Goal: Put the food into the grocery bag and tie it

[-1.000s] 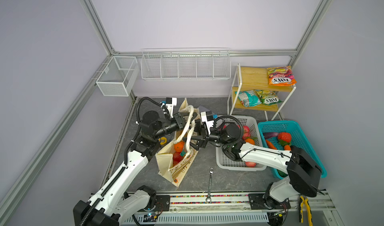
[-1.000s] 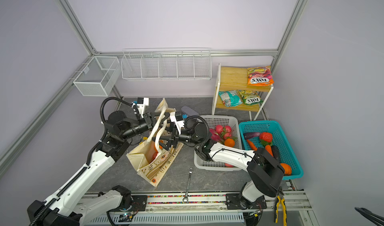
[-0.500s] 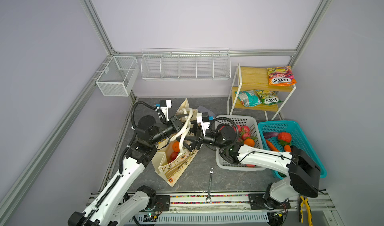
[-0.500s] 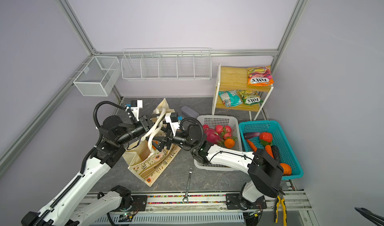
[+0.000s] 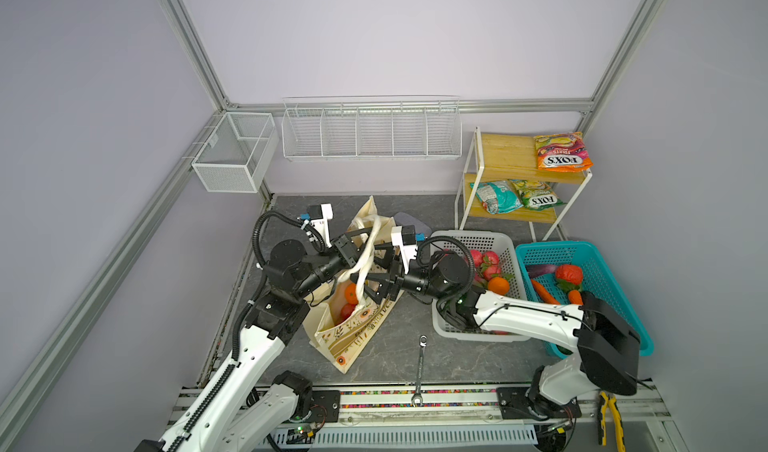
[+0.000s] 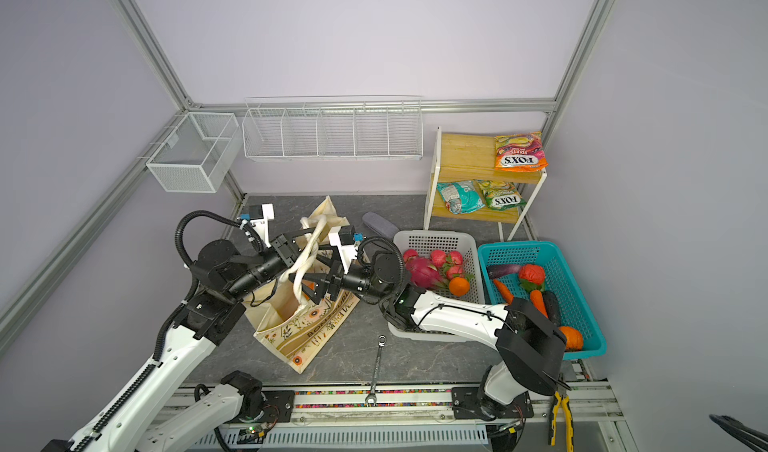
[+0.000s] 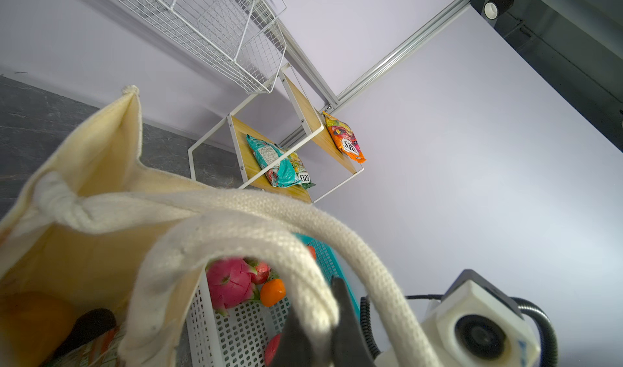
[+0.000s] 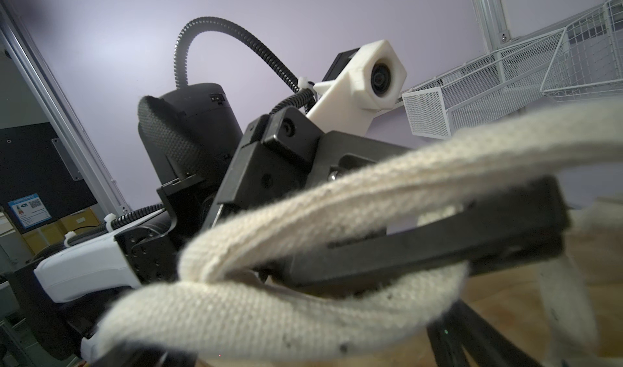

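The orange packet (image 5: 563, 153) on the top board of the shelf rack (image 5: 505, 163), at the counter's far right corner, reads "FOX'S" with "FRUITS" above it. On the lower board, the green packet (image 5: 536, 194) also reads "FOX'S". The print on the teal packet (image 5: 496, 196) just beside it is too small to read.

The grocery bag (image 5: 349, 333) leans on the counter (image 5: 395, 346) left of the middle, its base toward the front edge. The brown band on it starts "BONJOUR"; the letters after that are unclear. An orange (image 5: 351, 293) and a red apple (image 5: 347, 311) lie inside its open mouth.

The left arm (image 5: 249, 358) rises from the front left corner with its elbow bent and its wrist turned across the bag's mouth. The left pincer (image 5: 360, 242) is pressed together, pinching a rope handle (image 5: 365, 259) where the two handles cross above the mouth.

The right arm (image 5: 519, 315) reaches from the front right corner along the front of the grey basket (image 5: 498, 242), its wrist aimed at the bag and facing the left one. The right pincer (image 5: 368, 273) is spread wide just beside the crossed handles; I cannot tell whether it touches them.

A dragon fruit (image 6: 422, 271) lies in the grey basket, and the teal basket (image 5: 602, 263) stands beside it at the right edge. A wrench (image 5: 420, 362) lies near the front edge.
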`<state>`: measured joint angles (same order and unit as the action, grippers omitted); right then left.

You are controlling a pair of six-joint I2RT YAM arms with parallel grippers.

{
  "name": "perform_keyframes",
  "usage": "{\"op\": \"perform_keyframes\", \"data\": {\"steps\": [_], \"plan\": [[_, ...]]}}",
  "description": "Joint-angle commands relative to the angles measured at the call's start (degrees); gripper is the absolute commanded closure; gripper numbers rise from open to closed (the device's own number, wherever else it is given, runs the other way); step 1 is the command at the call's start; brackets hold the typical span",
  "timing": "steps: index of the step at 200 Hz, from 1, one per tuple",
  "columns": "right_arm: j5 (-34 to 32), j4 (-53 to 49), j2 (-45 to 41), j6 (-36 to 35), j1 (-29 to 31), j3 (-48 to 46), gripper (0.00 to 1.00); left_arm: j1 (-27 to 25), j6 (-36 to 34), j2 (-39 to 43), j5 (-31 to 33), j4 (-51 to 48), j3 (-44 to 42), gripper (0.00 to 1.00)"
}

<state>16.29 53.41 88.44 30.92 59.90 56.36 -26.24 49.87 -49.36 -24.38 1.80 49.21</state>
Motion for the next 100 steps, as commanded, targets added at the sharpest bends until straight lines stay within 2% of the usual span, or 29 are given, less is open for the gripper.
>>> {"op": "perform_keyframes", "data": {"steps": [1,52,100], "plan": [[-1.8,11.9,-2.1,3.2,0.7,3.6,0.01,0.3,-5.0,0.4,2.7,-7.9,-0.4,1.0],[-0.2,11.9,-3.3,3.7,0.7,3.6,0.01,0.2,-9.7,1.8,4.7,-17.2,6.4,1.0],[2.4,10.9,-3.8,3.5,0.7,5.2,0.02,0.2,-7.1,-0.8,0.1,-13.8,8.6,1.0]]}}
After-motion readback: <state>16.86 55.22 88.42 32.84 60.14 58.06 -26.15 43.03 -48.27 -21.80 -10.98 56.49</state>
